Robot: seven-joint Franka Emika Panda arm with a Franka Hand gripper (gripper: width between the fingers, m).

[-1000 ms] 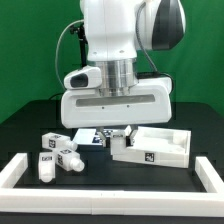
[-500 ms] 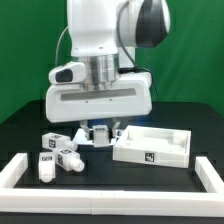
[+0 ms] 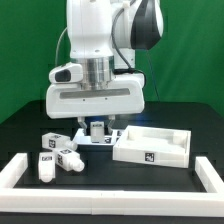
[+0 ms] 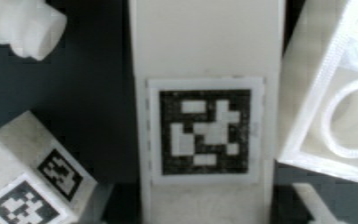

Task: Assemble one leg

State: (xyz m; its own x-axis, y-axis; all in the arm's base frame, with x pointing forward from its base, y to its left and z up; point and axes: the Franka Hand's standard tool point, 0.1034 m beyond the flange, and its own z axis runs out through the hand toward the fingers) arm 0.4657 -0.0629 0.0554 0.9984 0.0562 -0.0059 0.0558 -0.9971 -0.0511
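the panda arm's two-finger claw [image 3: 97, 129] hangs low over the black table [image 3: 30, 130], pointing straight down. its fingers are already pressing on something.

held between them, through the middle of the wrist view, is the leg [image 4: 202, 100], a short white square-section plastic post with a black-and-white marker tag facing up. it is centred in the claw, not off to one side. i judge its long axis runs across the line on which the fingers close.

in the exterior view the wide flat white panel [image 3: 150, 148] with raised corners sits near, at about 4 o'clock from the claw. the wrist view shows its edge just beside the leg. a loose group of other white tagged posts [image 3: 57, 140] lies at about 8 o'clock.

the grip is already made, though there is little finger room on the panel side.
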